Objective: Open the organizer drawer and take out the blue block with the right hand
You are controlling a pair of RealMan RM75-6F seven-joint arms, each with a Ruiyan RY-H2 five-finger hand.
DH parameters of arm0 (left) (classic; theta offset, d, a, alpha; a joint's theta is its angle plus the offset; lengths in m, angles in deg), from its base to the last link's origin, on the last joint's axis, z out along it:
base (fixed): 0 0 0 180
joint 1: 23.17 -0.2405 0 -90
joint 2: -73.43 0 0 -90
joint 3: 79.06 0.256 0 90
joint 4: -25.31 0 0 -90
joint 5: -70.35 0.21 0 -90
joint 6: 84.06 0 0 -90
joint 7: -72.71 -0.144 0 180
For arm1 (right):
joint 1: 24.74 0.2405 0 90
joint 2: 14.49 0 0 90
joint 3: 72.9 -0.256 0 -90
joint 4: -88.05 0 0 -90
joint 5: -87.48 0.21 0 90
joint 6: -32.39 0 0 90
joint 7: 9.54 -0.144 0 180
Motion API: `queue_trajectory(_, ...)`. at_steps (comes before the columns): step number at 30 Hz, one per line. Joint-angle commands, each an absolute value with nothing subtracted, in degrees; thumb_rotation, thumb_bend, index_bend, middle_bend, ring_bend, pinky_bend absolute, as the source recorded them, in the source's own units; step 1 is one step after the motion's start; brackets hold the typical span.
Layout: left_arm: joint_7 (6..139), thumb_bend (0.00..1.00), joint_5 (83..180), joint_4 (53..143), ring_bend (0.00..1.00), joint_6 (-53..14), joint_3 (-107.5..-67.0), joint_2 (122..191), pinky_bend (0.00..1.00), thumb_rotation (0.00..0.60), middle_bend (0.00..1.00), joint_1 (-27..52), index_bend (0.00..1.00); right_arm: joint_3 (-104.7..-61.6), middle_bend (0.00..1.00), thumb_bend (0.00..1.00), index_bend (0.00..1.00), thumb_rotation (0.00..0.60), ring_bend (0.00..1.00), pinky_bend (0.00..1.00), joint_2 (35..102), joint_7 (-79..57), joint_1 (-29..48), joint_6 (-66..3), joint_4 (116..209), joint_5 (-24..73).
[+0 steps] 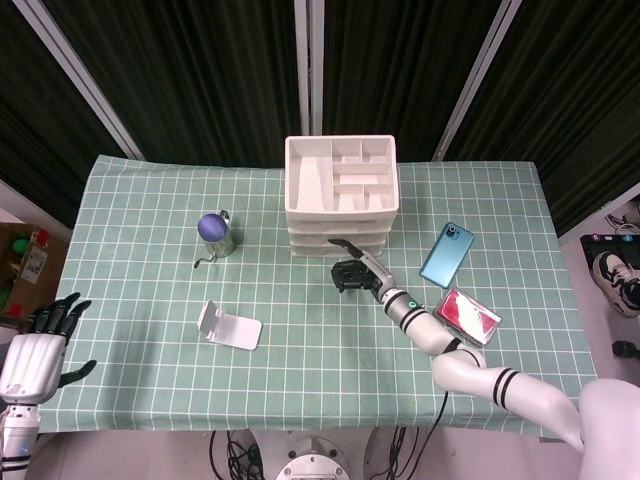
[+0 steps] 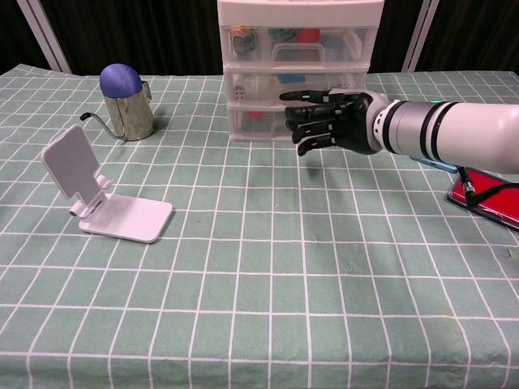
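Note:
The white three-drawer organizer (image 1: 340,200) stands at the back centre with all its clear drawers (image 2: 296,69) closed. Small coloured pieces show through the fronts, among them a blue piece (image 2: 281,35) in the middle drawer. My right hand (image 2: 328,121) hovers just in front of the middle and bottom drawers, fingers apart and lightly curled, holding nothing; from above, the right hand (image 1: 350,272) sits close to the organizer's front. My left hand (image 1: 40,345) hangs off the table's near left corner, fingers spread and empty.
A metal cup with a purple ball (image 2: 126,101) stands left of the organizer. A white phone stand (image 2: 97,194) sits at the front left. A blue phone (image 1: 447,255) and a red case (image 1: 468,315) lie to the right, beside my right forearm.

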State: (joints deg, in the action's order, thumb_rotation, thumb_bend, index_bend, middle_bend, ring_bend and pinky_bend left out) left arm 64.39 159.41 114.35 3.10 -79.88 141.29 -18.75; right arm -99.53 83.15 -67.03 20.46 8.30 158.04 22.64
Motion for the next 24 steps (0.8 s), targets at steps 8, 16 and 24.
queue_trajectory(8, 64.23, 0.00, 159.09, 114.82, 0.13, 2.90, -79.94, 140.97, 0.18, 0.600, 0.11, -18.75, 0.15, -101.40, 0.65, 0.44, 0.17, 0.600, 0.61, 0.60, 85.41, -69.85, 22.47, 10.91, 154.14, 20.26)
queue_trajectory(16, 63.94, 0.00, 158.95, 115.24, 0.13, 2.79, -79.89, 140.70, 0.18, 0.600, 0.11, -18.82, 0.15, -101.69, 0.66, 0.45, 0.29, 0.600, 0.61, 0.60, 86.19, -70.85, 22.90, 11.65, 152.69, 19.18)
queue_trajectory(24, 64.18, 0.00, 158.84, 115.31, 0.13, 2.48, -79.88, 140.74, 0.18, 0.600, 0.11, -18.72, 0.15, -100.22, 0.66, 0.45, 0.30, 0.600, 0.61, 0.60, 84.93, -71.68, 20.79, 10.43, 155.96, 16.52)
